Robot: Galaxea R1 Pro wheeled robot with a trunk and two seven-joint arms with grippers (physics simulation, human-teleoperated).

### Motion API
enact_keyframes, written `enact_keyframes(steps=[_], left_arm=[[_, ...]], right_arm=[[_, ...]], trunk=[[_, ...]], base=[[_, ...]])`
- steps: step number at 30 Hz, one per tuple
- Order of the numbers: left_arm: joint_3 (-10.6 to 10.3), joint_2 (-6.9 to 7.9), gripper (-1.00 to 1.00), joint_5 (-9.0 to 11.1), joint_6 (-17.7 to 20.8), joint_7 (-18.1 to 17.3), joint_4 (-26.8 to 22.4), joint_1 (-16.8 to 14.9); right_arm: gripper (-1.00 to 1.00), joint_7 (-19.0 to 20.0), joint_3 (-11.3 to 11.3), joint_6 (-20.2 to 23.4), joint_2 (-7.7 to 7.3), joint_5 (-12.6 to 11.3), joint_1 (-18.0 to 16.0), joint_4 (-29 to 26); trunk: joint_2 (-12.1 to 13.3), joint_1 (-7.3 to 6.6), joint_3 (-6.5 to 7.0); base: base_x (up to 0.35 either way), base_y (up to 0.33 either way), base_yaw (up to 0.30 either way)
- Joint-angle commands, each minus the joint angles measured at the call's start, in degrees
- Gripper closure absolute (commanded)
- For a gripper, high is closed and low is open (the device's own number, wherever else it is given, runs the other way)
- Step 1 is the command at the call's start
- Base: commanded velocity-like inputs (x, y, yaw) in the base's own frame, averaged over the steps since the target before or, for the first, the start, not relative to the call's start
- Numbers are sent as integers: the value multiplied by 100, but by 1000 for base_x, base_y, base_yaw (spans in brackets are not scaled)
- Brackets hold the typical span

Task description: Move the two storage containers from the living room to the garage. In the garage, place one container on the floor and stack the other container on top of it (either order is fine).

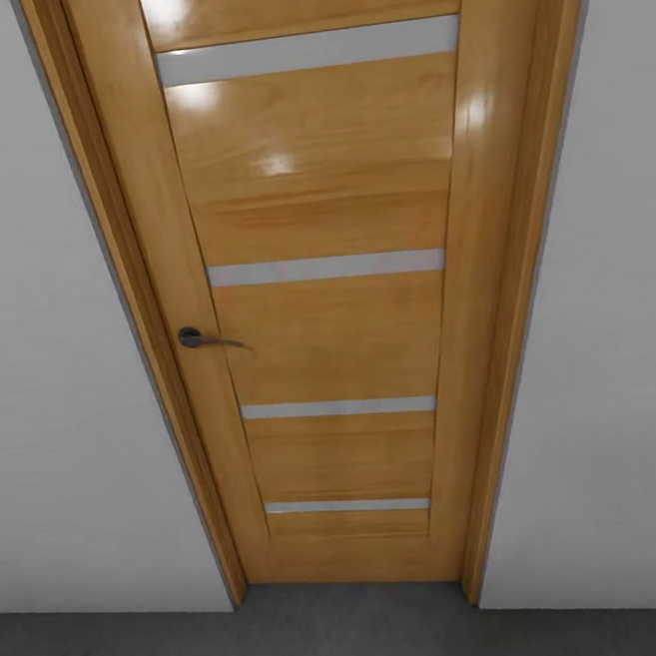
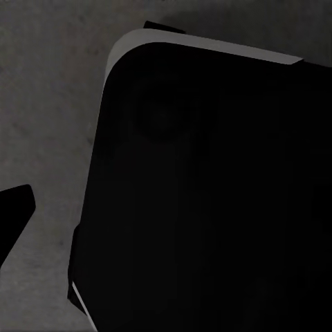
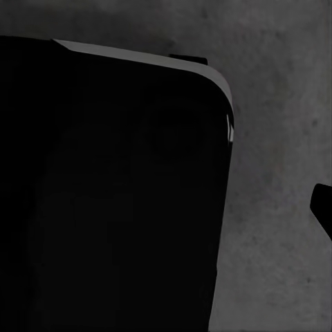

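the robot is facing a closed wooden door (image 1: pixel 330 298); reaching squarely for its handle (image 1: pixel 201 338) looks wise. whether either tool is apart, i cannot tell.

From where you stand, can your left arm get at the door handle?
Probably not yet: the door handle sits on the closed door ahead, while the left wrist view looks down at the grey floor.

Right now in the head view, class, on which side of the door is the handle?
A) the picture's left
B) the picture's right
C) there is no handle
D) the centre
A: the dark lever handle sits near the left edge of the wooden door.
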Motion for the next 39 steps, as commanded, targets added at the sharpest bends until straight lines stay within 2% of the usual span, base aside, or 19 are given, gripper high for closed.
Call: enact_keyframes(steps=[1,17,21,22,23,25,26,29,32,34,36,38,39], left_arm=[[1,-1,-100,30,-9,4,-6,2],[1,-1,-100,35,-17,4,-6,-2],[-7,-14,-100,30,-18,8,-36,0],[-7,-14,-100,30,-18,11,-79,1],[14,-2,-100,51,-18,6,-269,2],[16,-1,-100,53,-18,8,-274,2],[17,-5,-100,55,-18,7,-276,2],[18,-3,-100,51,-18,5,-277,-1],[18,-5,-100,49,-18,5,-276,0],[18,-8,-100,48,-18,4,-274,1],[18,-13,-100,48,-18,4,-271,1],[19,-18,-100,47,-18,4,-270,1],[19,-20,-100,47,-18,4,-270,1]], right_arm=[[-100,0,9,-23,-2,41,-2,7],[-100,17,-9,-75,-1,32,-2,7],[-100,-145,23,-44,-67,56,-2,-41],[-100,-184,19,-63,-174,61,-2,-57],[-100,-363,-51,-5,-766,17,-12,-627],[-100,-597,-61,38,-833,7,-28,-936],[-100,-943,-74,149,-895,5,-40,-1287],[-100,-1341,-83,357,-922,32,-112,-1761],[-100,-1564,-68,675,-892,56,-459,-2121],[-100,-1598,-58,808,-877,55,-691,-2171],[-100,-1626,-42,995,-824,54,-1065,-2201],[-100,-1643,-24,1150,-625,59,-1513,-2216],[-100,-1648,-22,1169,-561,59,-1618,-2216]], trunk=[[-2,0,-3],[-2,0,-3],[-2,0,-3],[-2,0,-3],[-2,0,-3],[-2,0,-3],[-2,0,-3],[-2,0,-3],[-2,0,-3],[-2,0,-3],[-2,0,-3],[-2,0,-3],[-2,0,-3]], base=[[10,0,0],[1,0,0],[0,0,0],[0,0,0],[0,0,0],[0,0,0],[0,0,0],[0,0,0],[0,0,0],[0,0,0],[0,0,0],[0,0,0],[0,0,0]])
